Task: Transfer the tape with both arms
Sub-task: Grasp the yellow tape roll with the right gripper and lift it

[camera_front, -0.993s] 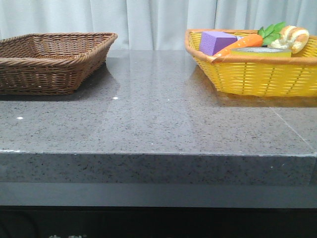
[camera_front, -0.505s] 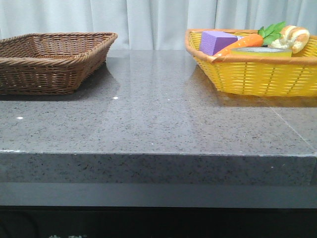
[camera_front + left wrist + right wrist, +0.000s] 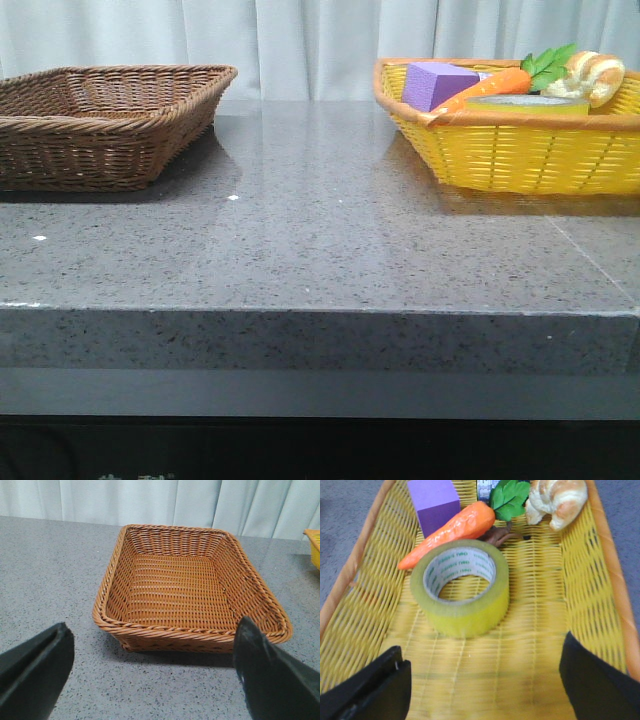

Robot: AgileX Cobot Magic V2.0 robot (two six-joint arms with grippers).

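The tape (image 3: 462, 587), a wide yellow roll with a white core printed in green, lies flat in the yellow basket (image 3: 600, 580). In the front view only its top edge (image 3: 527, 104) shows over the basket rim (image 3: 520, 155). My right gripper (image 3: 482, 685) is open and empty, hovering over the basket floor with the tape just beyond its fingertips. My left gripper (image 3: 155, 680) is open and empty above the grey tabletop, in front of the empty brown wicker basket (image 3: 190, 587). Neither arm shows in the front view.
In the yellow basket, a purple block (image 3: 434, 502), a toy carrot (image 3: 452, 530) and a bread roll (image 3: 556, 499) lie behind the tape. The brown basket (image 3: 100, 125) stands at the table's back left, and the grey tabletop (image 3: 320, 240) lies between the baskets.
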